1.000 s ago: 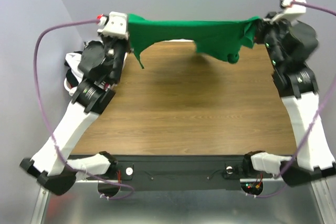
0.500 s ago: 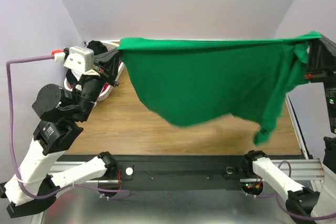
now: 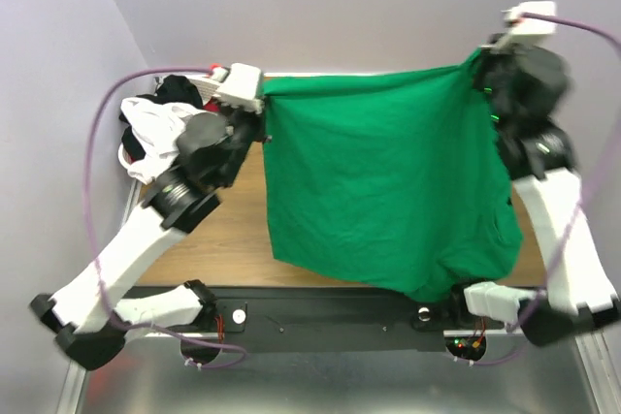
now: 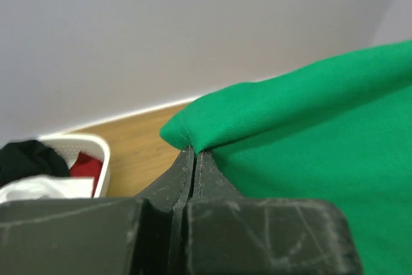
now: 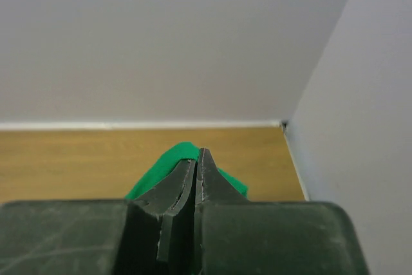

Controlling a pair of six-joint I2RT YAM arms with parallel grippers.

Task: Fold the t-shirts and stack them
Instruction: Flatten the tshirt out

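The large green t-shirt (image 3: 383,176) hangs spread between my two grippers over the wooden table, its lower edge reaching the near black rail. My left gripper (image 3: 264,94) is shut on its far left corner; the pinched green fold (image 4: 212,117) shows in the left wrist view above the left gripper (image 4: 194,152). My right gripper (image 3: 477,60) is shut on the far right corner; a small bit of the green t-shirt (image 5: 170,162) shows round the right gripper (image 5: 197,156). White, black and red shirts (image 3: 160,128) lie piled in the basket at far left.
The white lattice basket (image 4: 96,152) stands at the table's far left corner, beside my left arm. Bare table (image 3: 228,230) shows left of the hanging shirt. Grey walls close the back and both sides. A black rail (image 3: 320,312) runs along the near edge.
Both arms have swung the green shirt from stretched wide and high back inward and lower; the cloth now hangs flatter over the table's middle and right, with the grippers closer together.
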